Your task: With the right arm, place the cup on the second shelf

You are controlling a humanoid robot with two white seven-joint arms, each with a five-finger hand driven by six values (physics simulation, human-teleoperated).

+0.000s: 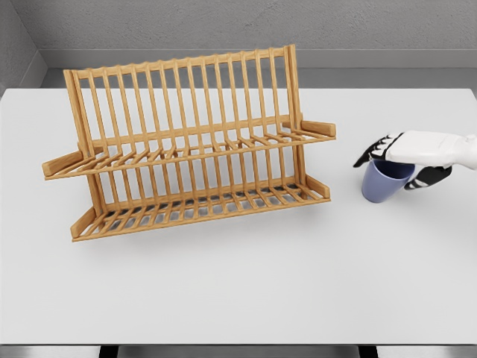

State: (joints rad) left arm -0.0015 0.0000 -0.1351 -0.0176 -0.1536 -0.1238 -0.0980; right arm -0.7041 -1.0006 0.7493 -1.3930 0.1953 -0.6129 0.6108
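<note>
- Nearest me: white table, front edge at the bottom.
- Wooden two-tier rack stands left of centre, both shelves unoccupied.
- Near the right edge, I see my right hand open over the blue cup, fingers spread to either side of it.

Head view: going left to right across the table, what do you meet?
Rack → cup → right hand, open over the cup; all over the white table.
</note>
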